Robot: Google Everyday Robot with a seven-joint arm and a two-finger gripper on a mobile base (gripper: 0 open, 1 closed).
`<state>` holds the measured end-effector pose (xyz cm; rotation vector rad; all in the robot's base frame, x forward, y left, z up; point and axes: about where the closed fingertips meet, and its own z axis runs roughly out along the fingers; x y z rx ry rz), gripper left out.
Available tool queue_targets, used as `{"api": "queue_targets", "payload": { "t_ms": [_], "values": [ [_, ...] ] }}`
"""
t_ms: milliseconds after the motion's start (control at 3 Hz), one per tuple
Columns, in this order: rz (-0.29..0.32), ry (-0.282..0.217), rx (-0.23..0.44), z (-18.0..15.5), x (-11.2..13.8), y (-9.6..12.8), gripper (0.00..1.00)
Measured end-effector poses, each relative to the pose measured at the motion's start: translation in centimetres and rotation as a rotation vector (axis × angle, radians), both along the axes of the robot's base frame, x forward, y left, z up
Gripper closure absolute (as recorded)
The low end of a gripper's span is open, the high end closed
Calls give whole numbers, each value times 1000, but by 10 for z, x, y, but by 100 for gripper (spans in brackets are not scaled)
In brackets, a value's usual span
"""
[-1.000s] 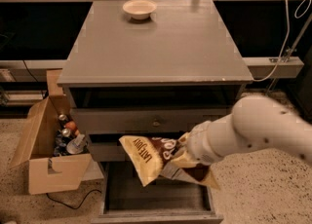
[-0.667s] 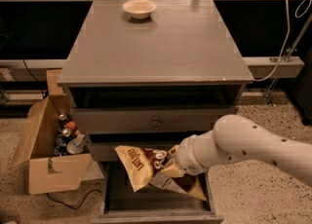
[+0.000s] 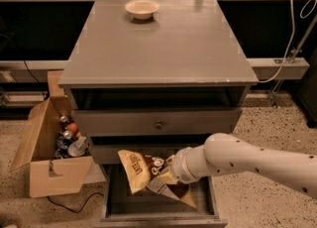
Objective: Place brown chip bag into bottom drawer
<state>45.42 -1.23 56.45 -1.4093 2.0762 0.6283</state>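
Observation:
The brown chip bag (image 3: 143,170), dark brown in the middle with tan-yellow ends, hangs tilted just above the open bottom drawer (image 3: 159,217) of the grey cabinet. My gripper (image 3: 166,175) comes in from the right on a white arm and is shut on the brown chip bag at its right part. The bag hides most of the fingers. The drawer's dark floor (image 3: 133,199) shows below and to the left of the bag.
A shallow knobbed drawer (image 3: 158,123) sits closed above the open one. A cream bowl (image 3: 142,8) stands at the back of the cabinet top (image 3: 158,43). An open cardboard box (image 3: 49,162) with bottles stands on the floor at the left.
My arm and the bag have moved lower and slightly left, down toward the open bottom drawer. The bag stays in the gripper.

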Motion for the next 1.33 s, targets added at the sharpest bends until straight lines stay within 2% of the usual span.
{"api": "queue_targets", "payload": {
  "t_ms": [667,1000,1333],
  "values": [
    [-55,-28,60,-82,10,-16,100],
    [-132,-8,104,-148,25,-27,100],
    [-180,37,181,-207,38,-23,100]
  ]
}}
